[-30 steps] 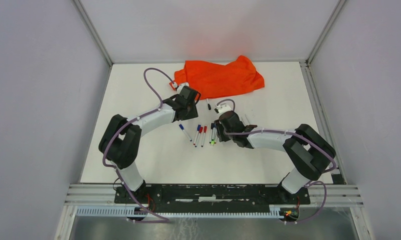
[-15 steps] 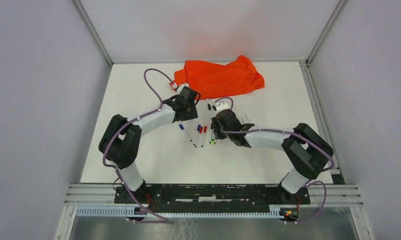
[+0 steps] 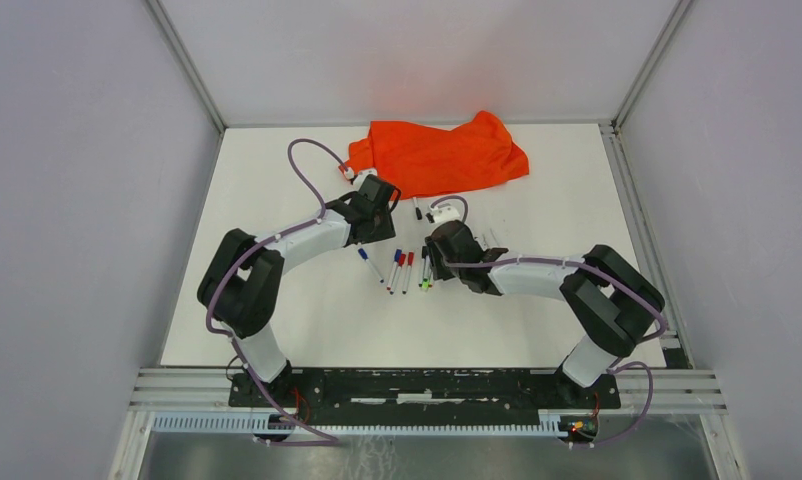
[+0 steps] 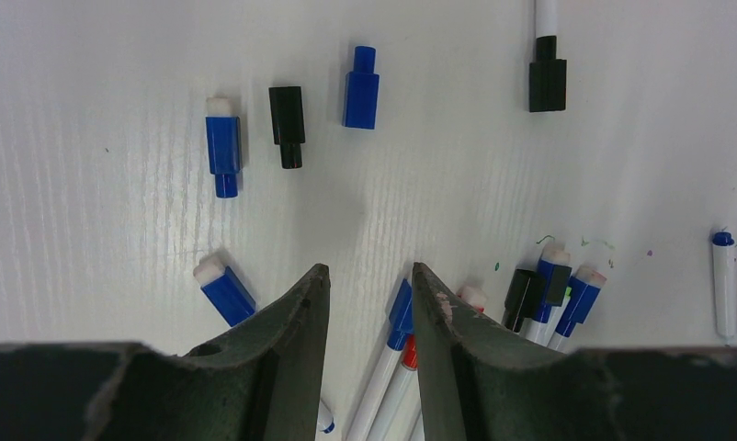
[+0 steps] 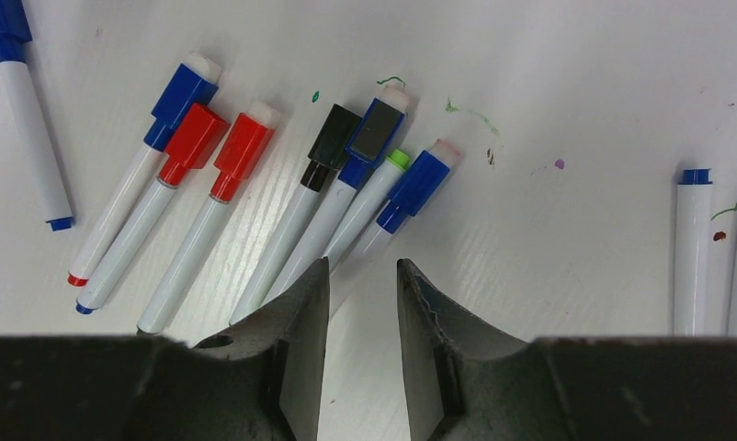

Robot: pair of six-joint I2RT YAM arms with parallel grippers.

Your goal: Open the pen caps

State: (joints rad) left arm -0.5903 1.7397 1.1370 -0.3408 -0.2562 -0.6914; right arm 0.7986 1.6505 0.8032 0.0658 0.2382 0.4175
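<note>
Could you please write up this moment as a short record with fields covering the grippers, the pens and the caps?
left gripper: open, holding nothing
right gripper: open, holding nothing
loose pen caps: two blue and one black, lying apart from each other
capped pens: seven side by side just ahead of the right gripper, caps on
orange cloth: crumpled, at the far side
</note>
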